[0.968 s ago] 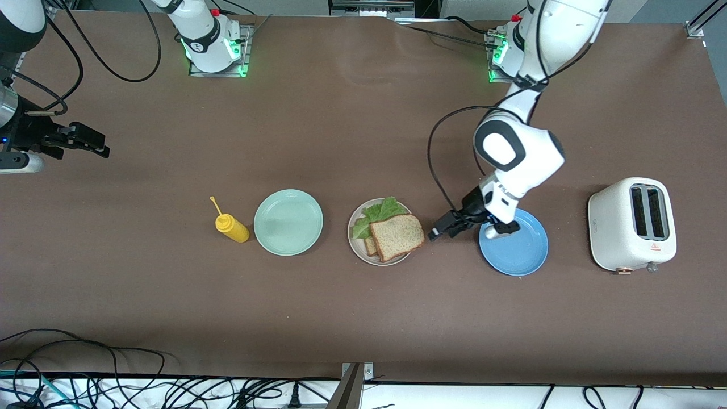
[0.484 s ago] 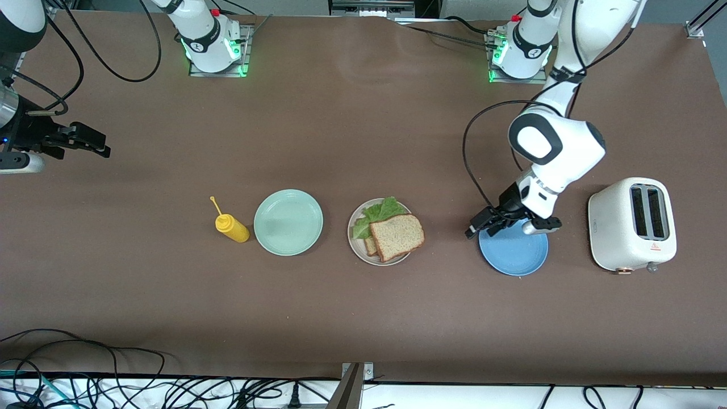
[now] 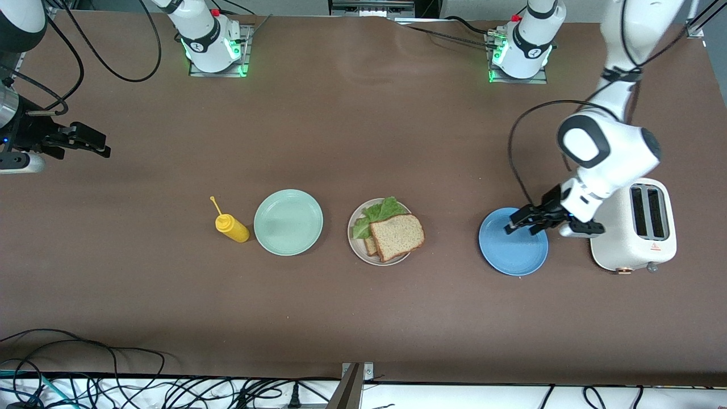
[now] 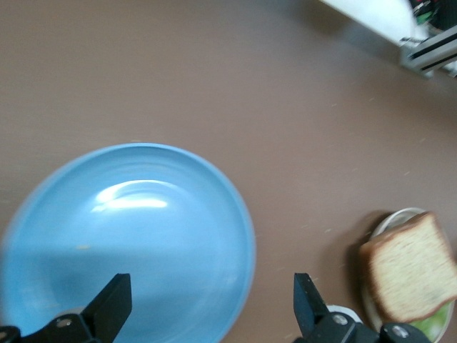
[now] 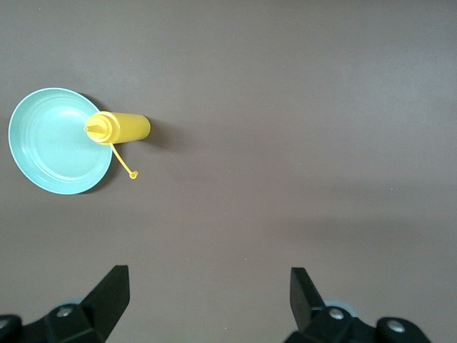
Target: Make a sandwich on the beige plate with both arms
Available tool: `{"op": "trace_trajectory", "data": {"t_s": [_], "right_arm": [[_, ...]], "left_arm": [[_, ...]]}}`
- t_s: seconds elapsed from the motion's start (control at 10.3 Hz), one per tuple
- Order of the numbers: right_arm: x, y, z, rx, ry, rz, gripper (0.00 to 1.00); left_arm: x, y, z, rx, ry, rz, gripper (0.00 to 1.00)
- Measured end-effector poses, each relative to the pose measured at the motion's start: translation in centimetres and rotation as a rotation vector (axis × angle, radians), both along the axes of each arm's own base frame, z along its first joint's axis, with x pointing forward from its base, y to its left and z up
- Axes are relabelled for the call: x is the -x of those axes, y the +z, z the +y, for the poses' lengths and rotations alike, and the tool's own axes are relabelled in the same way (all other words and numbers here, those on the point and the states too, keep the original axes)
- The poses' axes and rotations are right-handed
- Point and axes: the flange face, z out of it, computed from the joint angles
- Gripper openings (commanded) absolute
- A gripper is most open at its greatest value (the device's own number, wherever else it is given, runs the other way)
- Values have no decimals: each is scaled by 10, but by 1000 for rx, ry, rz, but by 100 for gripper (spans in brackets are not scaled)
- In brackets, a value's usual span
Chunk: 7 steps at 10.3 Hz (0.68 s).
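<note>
While spread wide and empty, left gripper hung over blue plate, arm bent above toaster. Right gripper, likewise wide and empty, waited over bare table at its own end. Sandwich sat on beige plate, between blue and mint-green plate. No readable writing.

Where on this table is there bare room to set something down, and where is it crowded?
The mint-green plate and the blue plate carry nothing, though the open left gripper hangs over the blue one. Bare table lies between the plate row and the arm bases, and between it and the front edge. The beige plate is full: the sandwich covers it. The open right gripper waits at its table end.
</note>
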Motion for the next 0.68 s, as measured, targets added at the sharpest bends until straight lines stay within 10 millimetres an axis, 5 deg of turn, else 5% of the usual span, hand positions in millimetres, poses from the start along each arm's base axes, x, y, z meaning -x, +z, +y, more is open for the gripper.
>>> {"op": "trace_trajectory", "data": {"t_s": [0.29, 0.68], "right_arm": [[0, 0, 0, 0, 0, -1, 100], [0, 0, 0, 0, 0, -1, 100]], "left_arm": [[-14, 35, 54, -92, -102, 71, 100], [-41, 104, 61, -239, -96, 164, 100]]}}
